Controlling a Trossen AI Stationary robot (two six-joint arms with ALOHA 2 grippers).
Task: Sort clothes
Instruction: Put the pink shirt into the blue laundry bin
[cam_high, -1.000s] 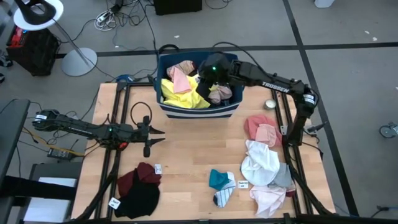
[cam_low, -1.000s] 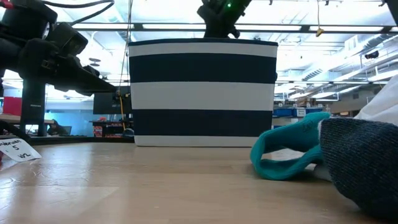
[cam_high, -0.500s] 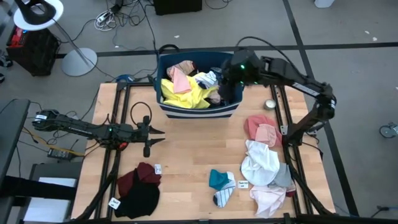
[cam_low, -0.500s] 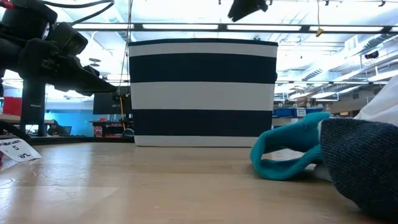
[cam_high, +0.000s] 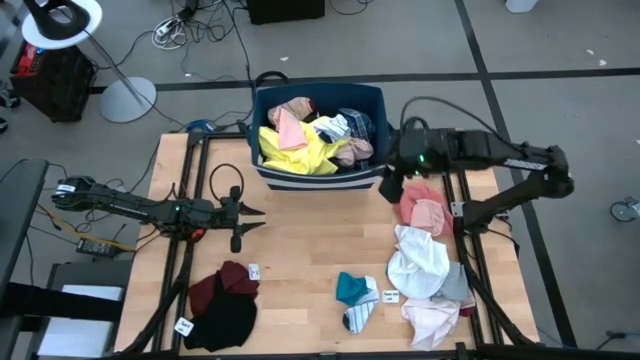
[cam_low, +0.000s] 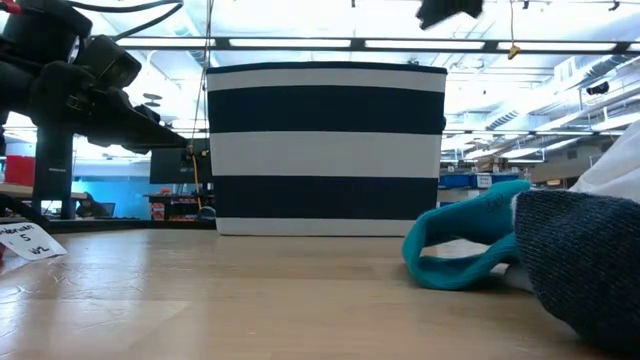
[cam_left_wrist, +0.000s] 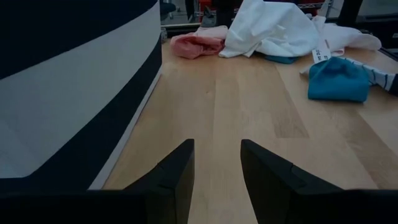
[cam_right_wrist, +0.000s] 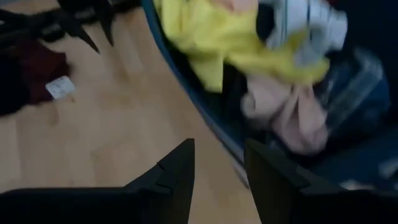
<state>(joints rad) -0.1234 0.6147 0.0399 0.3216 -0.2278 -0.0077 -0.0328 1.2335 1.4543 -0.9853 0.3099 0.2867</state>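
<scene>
Both pincers gape empty — my right pincer (cam_high: 392, 186) hangs just beside the bin (cam_high: 318, 178), nearer its clothes (cam_high: 300, 150) than my left pincer (cam_high: 250, 222).

The left arm lies stretched low along the left side of the table, reaching toward the middle, its left gripper (cam_high: 243, 222) pointing rightward with the two dark fingers (cam_left_wrist: 176, 180) parted by a narrow gap and nothing between them. The right arm comes in from the right edge, bends sharply at the elbow out past the table's side, and runs back leftward, level and raised well above the surface. Its right gripper (cam_high: 393, 178) hangs at the end, angled downward, fingers (cam_right_wrist: 177, 175) slightly apart and empty. In the low view only its dark tip shows at the top.
</scene>
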